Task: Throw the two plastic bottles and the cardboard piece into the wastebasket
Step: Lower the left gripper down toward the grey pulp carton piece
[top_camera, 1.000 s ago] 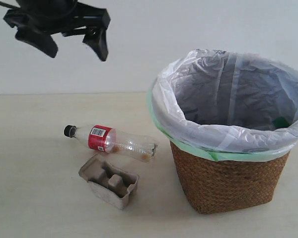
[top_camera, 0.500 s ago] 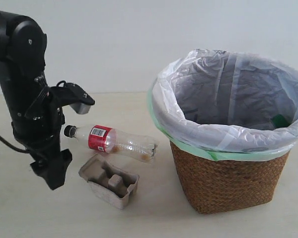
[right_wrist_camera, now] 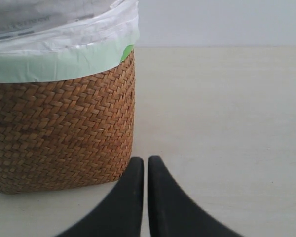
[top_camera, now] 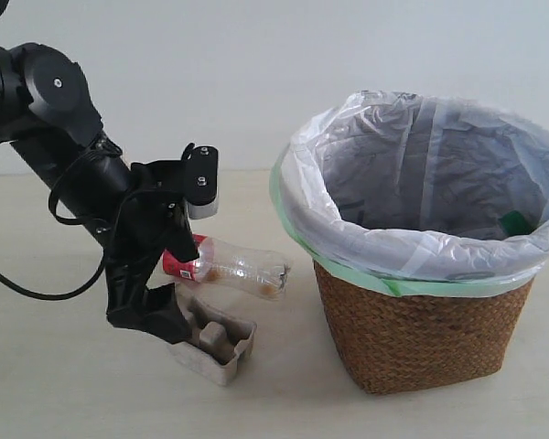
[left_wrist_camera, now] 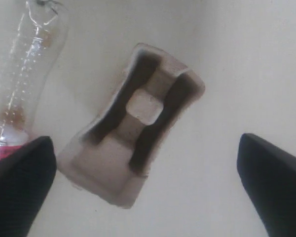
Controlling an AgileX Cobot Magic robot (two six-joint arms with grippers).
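Note:
The grey-beige cardboard piece (top_camera: 218,344) (left_wrist_camera: 133,138) lies on the table in front of the slim clear bottle (top_camera: 242,271) (left_wrist_camera: 27,74), which has a red label and lies on its side. My left gripper (top_camera: 185,256) (left_wrist_camera: 145,190) is wide open and hangs low over both. The tray's near end sits between the fingers (left_wrist_camera: 19,187), closer to one of them. The wicker wastebasket (top_camera: 421,338) (right_wrist_camera: 59,128) with its white bag stands to the right. My right gripper (right_wrist_camera: 145,165) is shut and empty beside the basket's foot. The bottle's black cap is not in view.
A small green bit (top_camera: 518,223) shows deep inside the bag. The left arm's black body and cable (top_camera: 55,137) fill the left side of the exterior view. Bare beige table (right_wrist_camera: 227,108) stretches away beyond the right gripper.
The left arm came down from the top of the view, then swung right. Its open gripper now covers the bottle's cap end and the tray's left edge. Bottle, tray and basket have not moved.

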